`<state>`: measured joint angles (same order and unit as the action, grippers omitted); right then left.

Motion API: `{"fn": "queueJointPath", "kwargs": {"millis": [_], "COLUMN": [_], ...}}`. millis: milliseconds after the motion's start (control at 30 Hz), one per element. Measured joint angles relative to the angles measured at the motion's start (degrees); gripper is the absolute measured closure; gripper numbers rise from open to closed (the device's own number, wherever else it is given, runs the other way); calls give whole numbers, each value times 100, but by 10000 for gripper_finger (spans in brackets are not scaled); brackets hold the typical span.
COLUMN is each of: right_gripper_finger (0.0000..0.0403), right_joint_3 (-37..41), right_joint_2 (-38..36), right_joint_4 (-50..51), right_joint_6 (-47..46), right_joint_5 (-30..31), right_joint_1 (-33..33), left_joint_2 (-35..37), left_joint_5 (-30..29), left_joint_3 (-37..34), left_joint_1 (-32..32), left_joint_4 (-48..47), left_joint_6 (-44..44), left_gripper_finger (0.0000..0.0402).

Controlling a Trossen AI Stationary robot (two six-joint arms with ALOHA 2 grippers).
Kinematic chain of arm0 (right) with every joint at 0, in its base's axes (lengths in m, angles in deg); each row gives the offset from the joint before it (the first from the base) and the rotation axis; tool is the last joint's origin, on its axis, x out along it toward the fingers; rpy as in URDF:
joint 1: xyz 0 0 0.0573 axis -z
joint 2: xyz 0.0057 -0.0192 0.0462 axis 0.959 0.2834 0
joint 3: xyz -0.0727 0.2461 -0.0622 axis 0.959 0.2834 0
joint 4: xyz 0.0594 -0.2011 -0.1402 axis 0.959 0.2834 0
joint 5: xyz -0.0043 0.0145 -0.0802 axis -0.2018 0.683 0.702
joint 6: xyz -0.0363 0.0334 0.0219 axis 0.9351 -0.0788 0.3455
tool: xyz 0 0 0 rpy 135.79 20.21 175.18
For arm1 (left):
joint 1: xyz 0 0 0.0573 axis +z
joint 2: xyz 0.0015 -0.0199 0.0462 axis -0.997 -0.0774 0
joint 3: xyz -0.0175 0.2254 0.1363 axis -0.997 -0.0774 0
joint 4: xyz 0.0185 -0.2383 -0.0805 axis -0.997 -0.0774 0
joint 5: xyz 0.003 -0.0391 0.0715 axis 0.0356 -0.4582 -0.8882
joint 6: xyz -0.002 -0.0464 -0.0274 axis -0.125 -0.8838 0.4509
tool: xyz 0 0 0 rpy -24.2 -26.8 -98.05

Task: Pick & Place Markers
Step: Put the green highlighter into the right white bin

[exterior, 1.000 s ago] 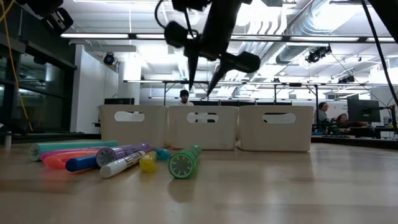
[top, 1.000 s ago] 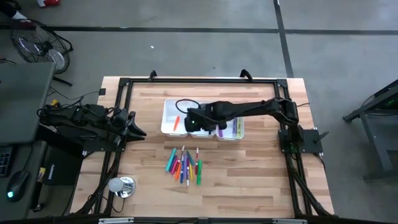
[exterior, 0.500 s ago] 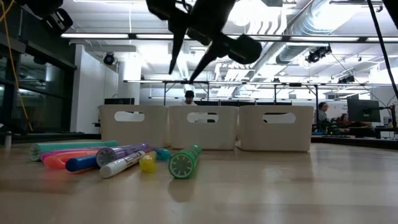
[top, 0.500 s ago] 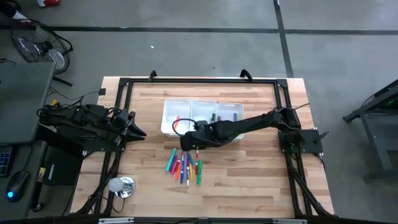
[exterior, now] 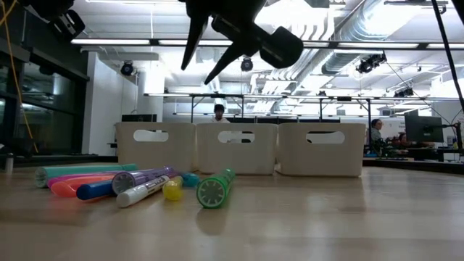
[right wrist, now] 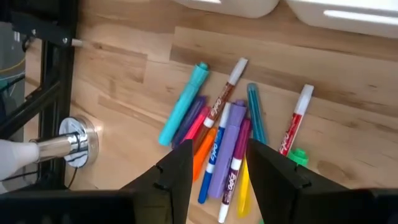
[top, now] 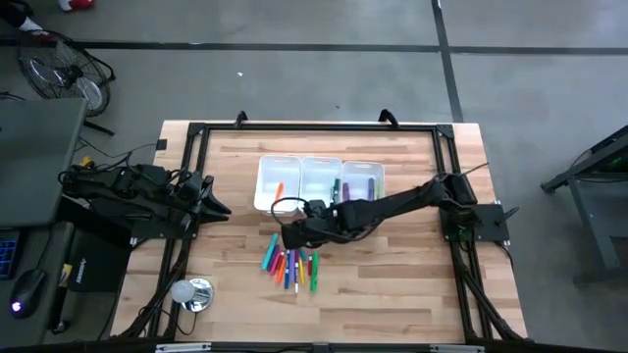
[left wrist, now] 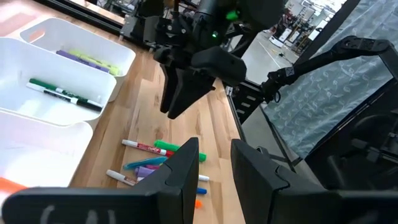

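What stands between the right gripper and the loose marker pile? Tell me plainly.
Nothing visible does. The right gripper hangs open over the near end of the markers, with only air between its fingers and the pile in the right wrist view. The three white bins lie behind it; the left gripper waits at the table's left edge.

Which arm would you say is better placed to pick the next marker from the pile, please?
The right. The right gripper hangs open just above the markers, while the left gripper sits parked at the table's left edge, well away.
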<state>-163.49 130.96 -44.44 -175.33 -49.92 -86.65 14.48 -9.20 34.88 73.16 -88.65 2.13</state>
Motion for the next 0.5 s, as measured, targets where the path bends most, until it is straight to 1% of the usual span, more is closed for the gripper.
{"fn": "queueJointPath", "kwargs": {"millis": [133, 367, 500], "right_gripper_finger": [266, 266, 266], "right_joint_3": [0, 2, 2], "right_joint_2": [0, 166, 316], "right_joint_4": [2, 96, 154], "right_joint_6": [-3, -221, -326], "right_joint_5": [43, -152, -399], "right_joint_1": [-77, -353, -492], "left_joint_2": [0, 0, 0], "left_joint_5": [0, 0, 0], "left_joint_3": [0, 0, 0], "left_joint_1": [-1, -1, 0], "left_joint_4": [0, 2, 2], "left_joint_6": [0, 0, -2], "left_gripper_finger": [309, 309, 309]}}
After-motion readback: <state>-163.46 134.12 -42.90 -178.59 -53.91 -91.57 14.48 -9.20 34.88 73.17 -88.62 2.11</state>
